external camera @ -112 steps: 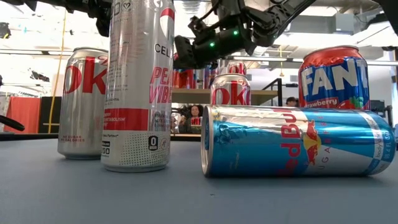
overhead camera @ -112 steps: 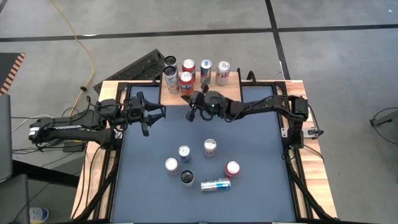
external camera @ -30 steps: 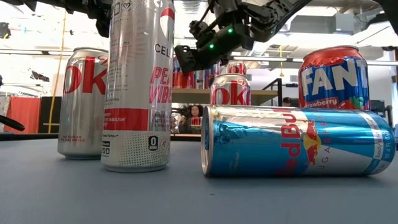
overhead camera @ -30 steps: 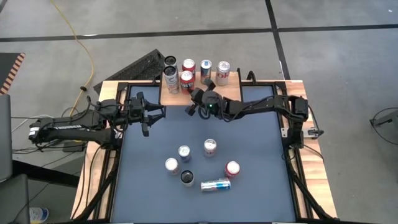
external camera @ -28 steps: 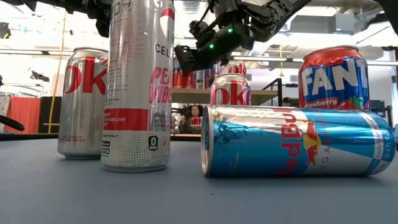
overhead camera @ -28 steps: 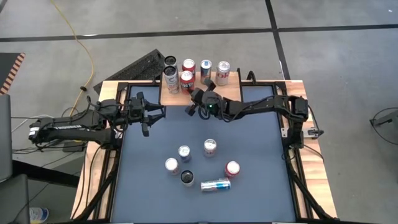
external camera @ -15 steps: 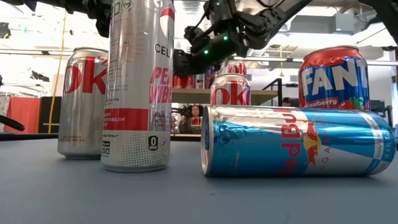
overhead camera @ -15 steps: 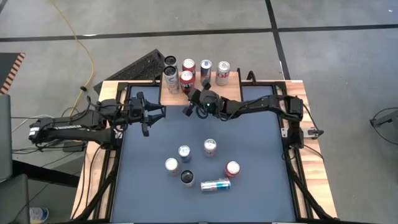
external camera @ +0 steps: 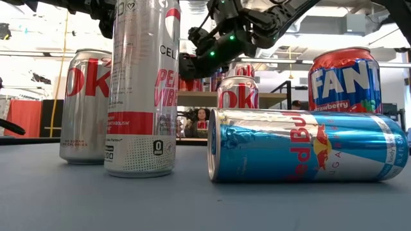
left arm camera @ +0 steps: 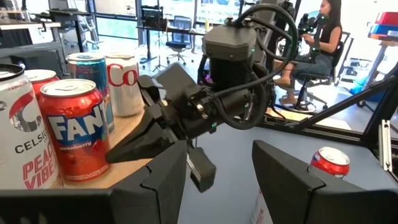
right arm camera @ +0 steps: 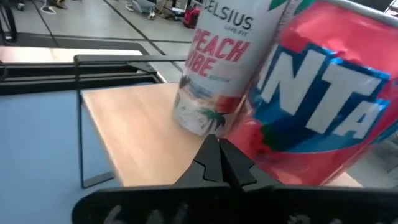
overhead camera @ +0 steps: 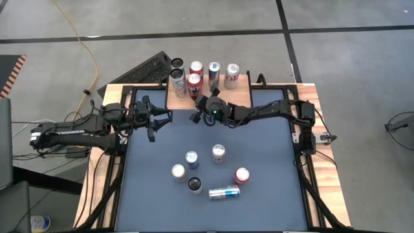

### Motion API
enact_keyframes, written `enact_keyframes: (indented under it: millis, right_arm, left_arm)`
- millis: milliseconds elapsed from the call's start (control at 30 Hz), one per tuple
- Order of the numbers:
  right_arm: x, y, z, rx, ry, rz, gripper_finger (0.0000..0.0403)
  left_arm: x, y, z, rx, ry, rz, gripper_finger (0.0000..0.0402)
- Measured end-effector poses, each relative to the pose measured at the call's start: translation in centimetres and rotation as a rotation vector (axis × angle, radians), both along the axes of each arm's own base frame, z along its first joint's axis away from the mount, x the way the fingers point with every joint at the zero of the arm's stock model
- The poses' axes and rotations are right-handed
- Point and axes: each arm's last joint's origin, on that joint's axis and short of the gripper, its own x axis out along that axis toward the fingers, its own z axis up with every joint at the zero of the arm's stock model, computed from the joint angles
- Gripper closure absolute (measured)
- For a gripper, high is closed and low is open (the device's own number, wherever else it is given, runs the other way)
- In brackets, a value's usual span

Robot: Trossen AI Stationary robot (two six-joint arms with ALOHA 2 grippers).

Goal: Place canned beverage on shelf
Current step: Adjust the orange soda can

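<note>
Landmark: the shelf, light-wood top at the far edge of the desk. Left of the shelf, left tool hangs over the desk's dark mat, fingers about half spread, nothing between them; waiting. On the shelf, left to right: two tall Celsius cans, a red Fanta strawberry can at the front edge with another red-topped can behind it, a blue-sided can, a Coke can. Just in front of the shelf's front edge, right tool, fingers pressed fully together, empty; in its own wrist view the closed tips sit very near the Fanta and the nearer Celsius. Well in front of the shelf, mid-desk: six cans not yet placed, five upright, plus a Red Bull can lying on its side. Risks, as judgement: the closed right tool sits so near the front cans that a sideways swing could clip the Fanta and topple it into its neighbours or off the edge. The shelf looks crowded; another can pushed in could shove one off the back. The Red Bull may roll when grasped.
</note>
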Motion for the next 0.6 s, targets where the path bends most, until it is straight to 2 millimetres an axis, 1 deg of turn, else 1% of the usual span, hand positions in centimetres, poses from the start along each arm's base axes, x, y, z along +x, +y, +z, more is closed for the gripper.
enact_keyframes:
  millis: [333,600]
  right_arm:
    - [-0.17,0.16,-0.11,-0.025,0.023,-0.091,0.0403]
    - [-0.23,0.81,-0.24,-0.044,0.045,-0.157,0.0403]
  left_arm:
    - [0.00,0.00,0.00,-0.001,0.000,0.000,0.0228]
    - [0.00,0.00,0.00,-0.004,-0.001,0.000,0.0228]
